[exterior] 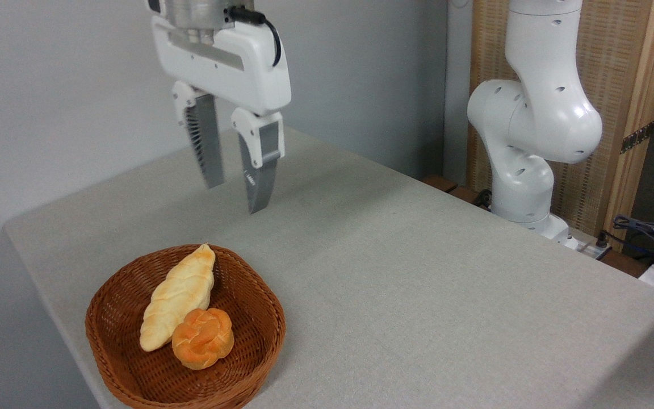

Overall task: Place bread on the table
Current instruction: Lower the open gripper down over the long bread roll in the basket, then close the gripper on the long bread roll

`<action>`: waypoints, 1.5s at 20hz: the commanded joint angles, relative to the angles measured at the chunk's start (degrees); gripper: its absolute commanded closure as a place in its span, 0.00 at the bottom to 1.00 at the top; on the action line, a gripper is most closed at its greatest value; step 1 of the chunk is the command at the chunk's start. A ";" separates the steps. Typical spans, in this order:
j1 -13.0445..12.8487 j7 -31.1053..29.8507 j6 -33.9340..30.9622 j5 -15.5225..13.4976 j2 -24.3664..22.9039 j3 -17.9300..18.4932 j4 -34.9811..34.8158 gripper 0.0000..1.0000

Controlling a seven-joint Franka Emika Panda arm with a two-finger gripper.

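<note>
The bread (177, 295), a long pale golden braided loaf, lies slanted in the brown wicker basket (134, 372) at the front left of the table (418, 295). A small round orange knotted roll (202, 338) rests against its near end. My gripper (235, 199) hangs in the air above and behind the basket, a little to the right of the loaf's far tip. It is open, with nothing between its two grey ribbed fingers (204, 145).
The arm's white base (531, 130) stands at the back right, off the table's far edge. Cables (645, 233) lie at the far right. A grey wall runs behind and to the left. Grey cloth stretches right of the basket.
</note>
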 commanded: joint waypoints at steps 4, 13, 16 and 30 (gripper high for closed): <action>-0.75 -7.39 9.64 -1.50 0.15 -0.33 -5.72 0.00; -1.19 -26.26 27.05 -3.25 6.38 -5.77 -10.91 0.00; -1.98 -30.76 28.20 -3.34 7.70 -6.22 -11.44 0.00; -3.66 -32.36 38.04 -2.99 9.46 -6.66 -19.17 0.00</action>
